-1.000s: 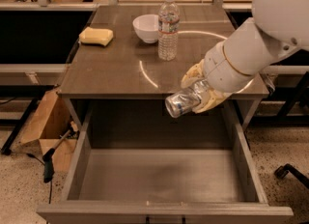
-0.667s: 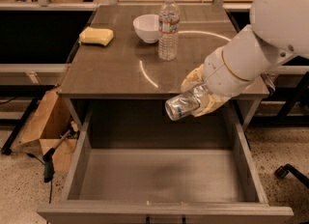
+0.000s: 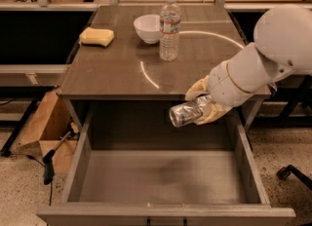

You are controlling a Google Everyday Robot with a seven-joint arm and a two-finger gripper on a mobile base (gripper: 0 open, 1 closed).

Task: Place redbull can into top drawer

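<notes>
We count one gripper (image 3: pixel 198 106), at the front edge of the tabletop near its right corner and above the open drawer. Its two yellowish fingers (image 3: pixel 194 90) are closed on the can, one above and one below.

One can (image 3: pixel 186 113): silvery and crinkled, held on its side with one end facing left and forward. It hangs in the air over the back right part of the drawer, clear of the bottom.

One drawer (image 3: pixel 78 164): grey, pulled out, as wide as the table, with a dark handle on its front. We see nothing lying on its bottom.

One table (image 3: pixel 114 71), brown top. On the tabletop we count three things:
- one clear bottle (image 3: pixel 169 28), upright, near the middle of the tabletop;
- one white bowl (image 3: pixel 147 28), just left of the bottle;
- one yellow sponge (image 3: pixel 97 36), towards the back left corner.

One white arm (image 3: pixel 261 59) comes in from the right.

One cardboard box (image 3: pixel 45 131) sits on the floor, left of the drawer.
</notes>
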